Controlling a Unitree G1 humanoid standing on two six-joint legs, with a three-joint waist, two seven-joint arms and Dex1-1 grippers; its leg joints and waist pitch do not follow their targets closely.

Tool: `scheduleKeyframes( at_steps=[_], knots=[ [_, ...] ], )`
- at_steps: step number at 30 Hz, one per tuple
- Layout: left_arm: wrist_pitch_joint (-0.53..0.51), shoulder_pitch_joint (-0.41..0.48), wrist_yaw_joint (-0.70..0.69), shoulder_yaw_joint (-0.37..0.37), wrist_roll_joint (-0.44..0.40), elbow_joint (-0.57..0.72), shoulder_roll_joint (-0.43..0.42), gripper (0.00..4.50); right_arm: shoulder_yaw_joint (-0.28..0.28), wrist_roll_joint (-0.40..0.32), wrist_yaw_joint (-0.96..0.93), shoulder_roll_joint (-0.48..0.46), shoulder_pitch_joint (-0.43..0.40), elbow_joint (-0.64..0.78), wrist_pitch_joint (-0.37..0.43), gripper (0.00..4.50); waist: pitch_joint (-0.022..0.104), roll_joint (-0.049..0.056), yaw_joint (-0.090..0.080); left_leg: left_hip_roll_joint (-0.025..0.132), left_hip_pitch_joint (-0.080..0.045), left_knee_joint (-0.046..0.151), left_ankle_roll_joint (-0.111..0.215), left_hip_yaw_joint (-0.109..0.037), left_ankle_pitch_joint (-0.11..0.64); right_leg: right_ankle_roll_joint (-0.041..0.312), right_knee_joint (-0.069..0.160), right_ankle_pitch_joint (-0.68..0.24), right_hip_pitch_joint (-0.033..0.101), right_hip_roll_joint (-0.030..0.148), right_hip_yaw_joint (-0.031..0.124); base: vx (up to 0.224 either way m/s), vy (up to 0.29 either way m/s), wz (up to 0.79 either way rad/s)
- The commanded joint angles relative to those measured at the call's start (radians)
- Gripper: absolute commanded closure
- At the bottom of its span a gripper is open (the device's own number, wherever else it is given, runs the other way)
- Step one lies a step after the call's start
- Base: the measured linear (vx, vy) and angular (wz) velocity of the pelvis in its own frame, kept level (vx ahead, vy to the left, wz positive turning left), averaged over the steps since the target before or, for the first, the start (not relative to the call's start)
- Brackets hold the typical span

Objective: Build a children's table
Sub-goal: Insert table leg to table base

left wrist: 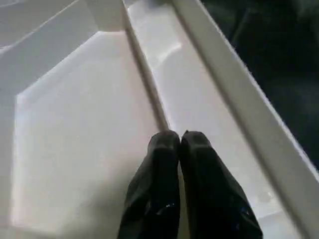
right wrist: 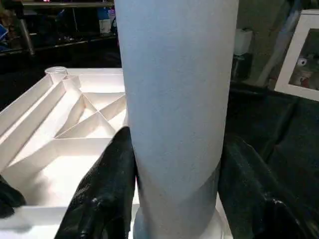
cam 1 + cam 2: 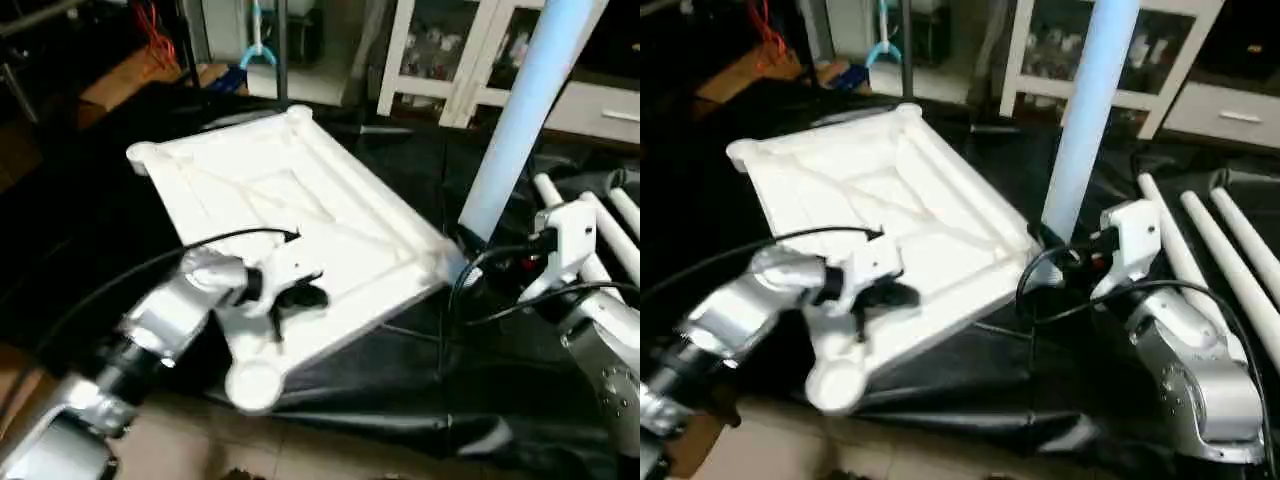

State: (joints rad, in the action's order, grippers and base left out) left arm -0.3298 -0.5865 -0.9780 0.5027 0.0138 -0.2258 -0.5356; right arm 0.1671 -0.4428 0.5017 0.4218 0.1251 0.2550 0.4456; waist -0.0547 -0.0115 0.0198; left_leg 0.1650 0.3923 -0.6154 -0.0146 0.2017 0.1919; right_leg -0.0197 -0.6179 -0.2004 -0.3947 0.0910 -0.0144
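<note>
The children's table top (image 3: pixel 250 180) lies upside down on a black cloth, its ribs and round corner sockets facing up. A white tubular leg (image 3: pixel 520 120) is held upright at the near right corner, not in the socket. My right gripper (image 2: pixel 177 199) is shut on this leg just above its lower end, one black finger (image 2: pixel 107 194) on each side. My left gripper (image 3: pixel 290 300) rests on the near edge of the top. Its fingertips (image 1: pixel 167 142) are pressed together over a thin inner rib.
Three spare legs (image 3: pixel 1185 260) lie side by side on the cloth (image 3: pixel 400 390) at the right. A white glass-door cabinet (image 3: pixel 450 60) stands behind. The near left corner socket (image 3: pixel 255 385) overhangs the cloth's front edge, with floor below.
</note>
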Motion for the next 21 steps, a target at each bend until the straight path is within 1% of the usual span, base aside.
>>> scheduleKeyframes(
  at_steps=[1, 2, 3, 4, 5, 6, 7, 8, 9, 10, 11, 12, 13, 14, 15, 16, 17, 18, 19, 20, 21],
  knots=[
    [0.018, 0.039, 0.013, 0.034, -0.109, -0.034, -0.069, 4.12, 0.017, -0.018, 0.004, 0.012, 0.015, 0.007, 0.001, 2.59, 0.056, -0.008, -0.003, 0.060, -0.028, 0.094, -0.029, -0.033, 0.255, 0.167, 0.081, -0.261, 0.026, 0.046, 0.027, 0.000, 0.000, 0.00],
    [0.046, 0.052, 0.006, 0.016, -0.101, -0.014, -0.092, 4.12, 0.018, -0.018, 0.004, 0.012, 0.015, 0.007, 0.001, 2.59, 0.054, -0.009, -0.007, 0.058, -0.026, 0.095, -0.032, -0.033, 0.265, 0.161, 0.082, -0.276, 0.025, 0.045, 0.027, 0.000, 0.000, 0.00],
    [0.049, 0.065, 0.003, -0.002, -0.084, 0.010, -0.113, 4.12, 0.018, -0.018, 0.005, 0.011, 0.015, 0.007, 0.001, 2.59, 0.054, -0.009, -0.013, 0.058, -0.025, 0.098, -0.041, -0.035, 0.280, 0.154, 0.082, -0.298, 0.025, 0.045, 0.026, 0.000, 0.000, 0.00],
    [0.053, 0.077, 0.005, -0.023, -0.071, 0.026, -0.139, 4.12, 0.018, -0.017, 0.006, 0.010, 0.014, 0.006, 0.001, 2.59, 0.054, -0.011, -0.018, 0.057, -0.025, 0.098, -0.044, -0.036, 0.292, 0.153, 0.082, -0.318, 0.023, 0.046, 0.025, 0.000, 0.000, 0.00],
    [0.057, 0.081, 0.008, -0.032, -0.069, 0.028, -0.150, 4.12, 0.018, -0.017, 0.006, 0.010, 0.014, 0.005, 0.001, 2.59, 0.055, -0.010, -0.021, 0.057, -0.026, 0.098, -0.046, -0.037, 0.303, 0.149, 0.083, -0.334, 0.021, 0.046, 0.025, 0.000, 0.000, 0.00],
    [0.063, 0.085, 0.014, -0.041, -0.071, 0.029, -0.166, 4.12, 0.018, -0.016, 0.007, 0.009, 0.014, 0.003, 0.002, 2.59, 0.056, -0.015, -0.024, 0.056, -0.025, 0.097, -0.045, -0.036, 0.301, 0.150, 0.083, -0.330, 0.021, 0.045, 0.026, 0.000, 0.000, 0.00],
    [0.073, 0.091, 0.027, -0.060, -0.083, 0.020, -0.191, 4.12, 0.018, -0.017, 0.008, 0.009, 0.015, 0.002, 0.003, 2.59, 0.055, -0.011, -0.024, 0.056, -0.026, 0.097, -0.043, -0.036, 0.300, 0.150, 0.084, -0.329, 0.018, 0.044, 0.026, 0.000, 0.000, 0.00],
    [0.078, 0.100, 0.037, -0.084, -0.087, 0.011, -0.217, 4.12, 0.019, -0.019, 0.009, 0.010, 0.016, 0.002, 0.004, 2.59, 0.056, -0.016, -0.025, 0.056, -0.028, 0.096, -0.041, -0.034, 0.300, 0.151, 0.084, -0.327, 0.016, 0.043, 0.026, 0.000, 0.000, 0.00],
    [0.080, 0.109, 0.042, -0.104, -0.087, 0.004, -0.237, 4.12, 0.019, -0.020, 0.011, 0.010, 0.017, 0.001, 0.006, 2.59, 0.056, -0.013, -0.027, 0.055, -0.027, 0.096, -0.040, -0.035, 0.297, 0.154, 0.082, -0.318, 0.016, 0.043, 0.026, 0.000, 0.000, 0.00],
    [0.092, 0.127, 0.039, -0.134, -0.081, 0.005, -0.263, 4.12, 0.019, -0.022, 0.012, 0.011, 0.021, 0.000, 0.007, 2.59, 0.056, -0.022, -0.032, 0.055, -0.024, 0.096, -0.036, -0.034, 0.290, 0.156, 0.081, -0.310, 0.016, 0.042, 0.026, 0.000, 0.000, 0.00],
    [0.099, 0.139, 0.035, -0.151, -0.075, 0.007, -0.278, 4.12, 0.020, -0.022, 0.013, 0.013, 0.023, -0.002, 0.009, 2.59, 0.057, -0.019, -0.032, 0.054, -0.020, 0.098, -0.035, -0.037, 0.285, 0.155, 0.078, -0.310, 0.020, 0.043, 0.025, 0.000, 0.000, 0.00],
    [0.088, 0.161, 0.025, -0.188, -0.051, 0.025, -0.294, 4.12, 0.019, -0.023, 0.016, 0.014, 0.027, -0.006, 0.009, 2.59, 0.057, -0.024, -0.035, 0.055, -0.023, 0.096, -0.034, -0.035, 0.286, 0.155, 0.077, -0.312, 0.016, 0.042, 0.025, 0.000, 0.000, 0.00],
    [0.087, 0.173, 0.021, -0.206, -0.040, 0.035, -0.303, 4.12, 0.019, -0.023, 0.018, 0.015, 0.030, -0.009, 0.009, 2.59, 0.057, -0.019, -0.036, 0.056, -0.023, 0.098, -0.032, -0.036, 0.276, 0.159, 0.076, -0.298, 0.016, 0.043, 0.025, 0.000, 0.000, 0.00],
    [0.088, 0.203, 0.012, -0.250, -0.013, 0.053, -0.327, 4.12, 0.015, -0.021, 0.022, 0.016, 0.037, -0.017, 0.008, 2.59, 0.057, -0.021, -0.035, 0.056, -0.027, 0.097, -0.032, -0.035, 0.277, 0.164, 0.076, -0.289, 0.012, 0.041, 0.025, 0.000, 0.000, 0.00],
    [0.084, 0.221, 0.008, -0.272, 0.000, 0.061, -0.344, 4.12, 0.013, -0.020, 0.024, 0.016, 0.042, -0.022, 0.007, 2.59, 0.058, -0.017, -0.035, 0.057, -0.032, 0.098, -0.035, -0.034, 0.276, 0.179, 0.073, -0.258, 0.008, 0.040, 0.025, 0.000, 0.000, 0.00],
    [0.088, 0.242, 0.004, -0.295, 0.012, 0.065, -0.369, 4.12, 0.011, -0.018, 0.025, 0.014, 0.048, -0.027, 0.006, 2.59, 0.057, -0.018, -0.035, 0.058, -0.035, 0.099, -0.038, -0.032, 0.280, 0.190, 0.071, -0.232, 0.006, 0.037, 0.024, 0.000, 0.000, 0.00],
    [0.088, 0.246, 0.003, -0.300, 0.015, 0.065, -0.374, 4.12, 0.010, -0.018, 0.025, 0.014, 0.050, -0.029, 0.006, 2.59, 0.059, -0.019, -0.035, 0.058, -0.035, 0.098, -0.040, -0.032, 0.276, 0.192, 0.069, -0.215, 0.007, 0.037, 0.024, 0.000, 0.000, 0.00],
    [0.087, 0.265, -0.001, -0.329, 0.029, 0.065, -0.399, 4.12, 0.007, -0.016, 0.027, 0.013, 0.058, -0.035, 0.004, 2.59, 0.061, -0.023, -0.033, 0.057, -0.038, 0.096, -0.036, -0.029, 0.255, 0.200, 0.064, -0.171, 0.006, 0.035, 0.023, 0.000, 0.000, 0.00],
    [0.090, 0.281, 0.001, -0.373, 0.053, 0.057, -0.420, 4.12, 0.003, -0.016, 0.029, 0.011, 0.068, -0.041, 0.003, 2.59, 0.061, -0.025, -0.035, 0.055, -0.034, 0.095, -0.030, -0.028, 0.231, 0.208, 0.059, -0.129, 0.011, 0.034, 0.023, 0.000, 0.000, 0.00],
    [0.080, 0.279, 0.002, -0.406, 0.079, 0.064, -0.418, 4.12, 0.002, -0.016, 0.032, 0.012, 0.076, -0.045, 0.003, 2.59, 0.062, -0.026, -0.035, 0.055, -0.033, 0.095, -0.025, -0.027, 0.218, 0.210, 0.059, -0.114, 0.014, 0.035, 0.023, 0.000, 0.000, 0.00],
    [0.072, 0.276, 0.000, -0.422, 0.093, 0.072, -0.414, 4.12, 0.001, -0.017, 0.034, 0.012, 0.079, -0.047, 0.003, 2.59, 0.063, -0.028, -0.034, 0.054, -0.038, 0.091, -0.019, -0.023, 0.197, 0.221, 0.056, -0.084, 0.012, 0.034, 0.024, 0.000, 0.000, 0.00]
  ],
)
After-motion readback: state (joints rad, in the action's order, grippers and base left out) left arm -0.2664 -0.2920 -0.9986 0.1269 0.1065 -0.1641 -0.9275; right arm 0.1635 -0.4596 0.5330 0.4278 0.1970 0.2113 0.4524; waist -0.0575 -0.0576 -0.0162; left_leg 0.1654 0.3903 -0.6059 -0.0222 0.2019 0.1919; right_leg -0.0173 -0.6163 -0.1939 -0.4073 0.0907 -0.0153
